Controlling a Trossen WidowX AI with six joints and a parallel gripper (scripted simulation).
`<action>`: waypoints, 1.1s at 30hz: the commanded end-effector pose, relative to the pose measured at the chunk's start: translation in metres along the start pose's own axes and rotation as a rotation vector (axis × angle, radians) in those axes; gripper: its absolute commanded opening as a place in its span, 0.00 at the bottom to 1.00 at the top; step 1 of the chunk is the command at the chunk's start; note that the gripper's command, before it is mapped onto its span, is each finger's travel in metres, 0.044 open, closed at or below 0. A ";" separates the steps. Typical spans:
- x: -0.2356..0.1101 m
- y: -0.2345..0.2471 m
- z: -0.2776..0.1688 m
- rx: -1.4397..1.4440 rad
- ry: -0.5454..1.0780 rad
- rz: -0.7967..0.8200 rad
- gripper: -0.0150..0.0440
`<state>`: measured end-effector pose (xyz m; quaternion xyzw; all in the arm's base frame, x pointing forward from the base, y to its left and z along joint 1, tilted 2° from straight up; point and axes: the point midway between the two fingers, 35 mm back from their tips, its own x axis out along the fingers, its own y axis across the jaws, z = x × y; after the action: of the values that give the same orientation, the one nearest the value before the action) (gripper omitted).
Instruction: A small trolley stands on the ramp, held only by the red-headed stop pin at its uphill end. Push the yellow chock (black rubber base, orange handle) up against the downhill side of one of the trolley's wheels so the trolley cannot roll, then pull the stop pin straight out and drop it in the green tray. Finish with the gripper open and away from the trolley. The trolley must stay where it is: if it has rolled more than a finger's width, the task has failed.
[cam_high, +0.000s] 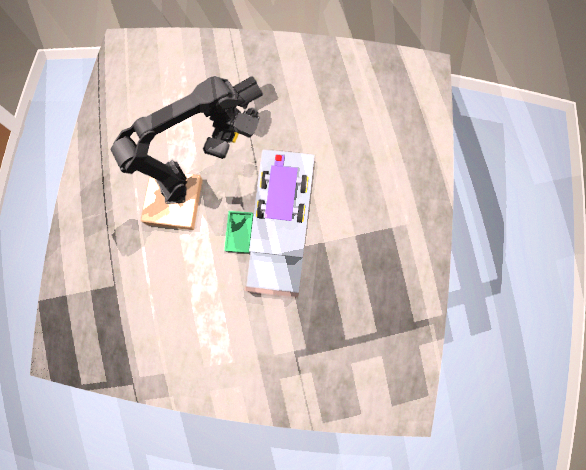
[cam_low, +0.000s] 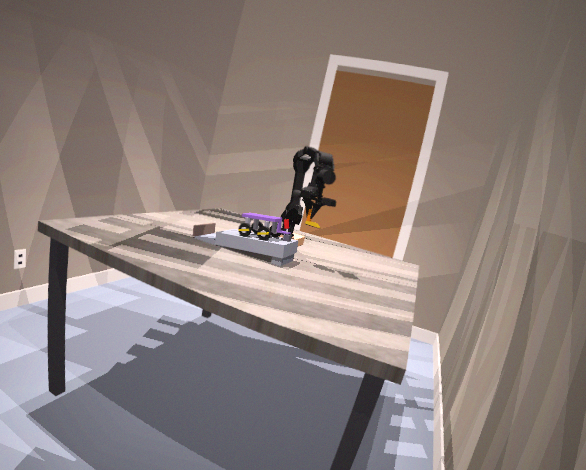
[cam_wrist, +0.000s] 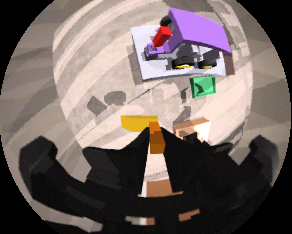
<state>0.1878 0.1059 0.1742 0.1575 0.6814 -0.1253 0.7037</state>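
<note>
The yellow chock (cam_wrist: 139, 122) hangs by its orange handle (cam_wrist: 156, 140), clamped in the gripper (cam_wrist: 156, 158), mid-frame in the wrist view. The trolley (cam_wrist: 199, 30) sits upper right, pin (cam_wrist: 162, 35) seated. Lower gently, then slide snug behind a downhill wheel without nudging.

Wooden table (cam_low: 320, 320) on dark legs, in a beige-walled room with a white-framed orange door (cam_low: 380, 150). On it: grey ramp (cam_low: 250, 244) carrying purple-topped trolley (cam_low: 260, 224) with black and yellow wheels, red-headed stop pin (cam_low: 286, 222) at its end nearer the arm. Behind: black arm (cam_low: 306, 172), its tool (cam_low: 314, 212) raised above the table and clamped on the chock (cam_low: 313, 220), yellow and orange showing below.
</note>
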 end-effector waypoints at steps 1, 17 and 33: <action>0.000 0.000 -0.001 -0.117 0.002 0.003 0.25; 0.003 -0.024 0.014 -0.202 0.001 0.000 0.25; 0.008 -0.071 0.039 -0.216 -0.002 -0.005 0.25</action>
<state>0.1955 0.0332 0.1640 0.0788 0.6929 -0.0573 0.7144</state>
